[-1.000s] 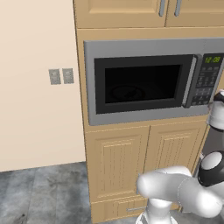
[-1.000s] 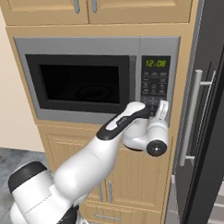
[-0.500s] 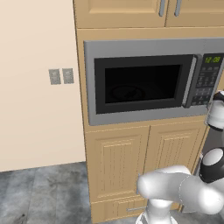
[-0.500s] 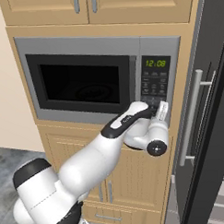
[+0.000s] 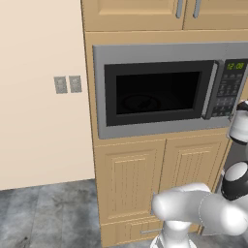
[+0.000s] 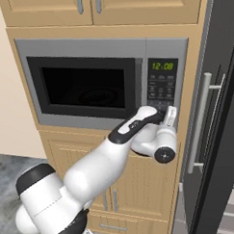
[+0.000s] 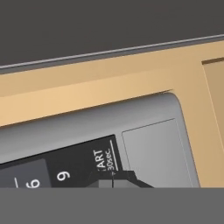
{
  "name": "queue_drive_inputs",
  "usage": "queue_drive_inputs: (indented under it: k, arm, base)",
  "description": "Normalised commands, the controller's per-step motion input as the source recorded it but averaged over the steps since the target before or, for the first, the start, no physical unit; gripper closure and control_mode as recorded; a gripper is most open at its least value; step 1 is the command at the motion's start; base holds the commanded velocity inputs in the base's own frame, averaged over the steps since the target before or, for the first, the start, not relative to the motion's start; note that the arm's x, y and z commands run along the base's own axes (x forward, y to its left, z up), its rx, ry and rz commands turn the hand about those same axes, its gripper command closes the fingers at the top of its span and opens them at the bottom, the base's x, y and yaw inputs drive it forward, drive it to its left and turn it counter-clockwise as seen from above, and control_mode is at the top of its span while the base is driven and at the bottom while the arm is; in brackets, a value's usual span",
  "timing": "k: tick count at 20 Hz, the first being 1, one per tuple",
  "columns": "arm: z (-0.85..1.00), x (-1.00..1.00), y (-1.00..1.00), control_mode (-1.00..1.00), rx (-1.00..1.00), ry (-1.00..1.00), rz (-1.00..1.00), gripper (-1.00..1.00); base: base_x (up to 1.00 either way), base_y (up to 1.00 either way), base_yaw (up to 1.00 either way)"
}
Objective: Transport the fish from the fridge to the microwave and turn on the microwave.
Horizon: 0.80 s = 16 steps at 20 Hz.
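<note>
light: even, soft, source not seen | shadows: faint | glare: none | blur: slight softness is seen in hand view

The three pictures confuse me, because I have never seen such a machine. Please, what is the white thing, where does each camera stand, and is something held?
The white thing is a robot arm in a simulated kitchen. Two cameras ride on its base, behind the arm to its left and right; both show the microwave with its door closed, set among wooden cabinets. The dark fridge stands to its right. The third camera sits on the hand, very close to the microwave's keypad. There the shut claw sits at the start button. It holds nothing.
</note>
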Motion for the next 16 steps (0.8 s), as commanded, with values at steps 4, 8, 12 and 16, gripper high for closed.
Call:
queue_drive_inputs:
  k: [4, 8, 12, 16]
  arm:
    - [0.00, 0.00, -0.02, -1.00, 0.00, 0.00, 0.00, 1.00]
    - [0.00, 0.01, 0.00, -1.00, 0.00, 0.00, 0.00, 1.00]
    - [0.00, 0.02, 0.00, -1.00, 0.00, 0.00, 0.00, 1.00]
    - [0.01, 0.10, 0.00, -1.00, 0.00, 0.00, 0.00, 1.00]
  base:
    - [0.00, 0.00, 0.00]
    - [0.00, 0.00, 0.00]
    - [0.00, 0.00, 0.00]
    - [0.00, 0.00, 0.00]
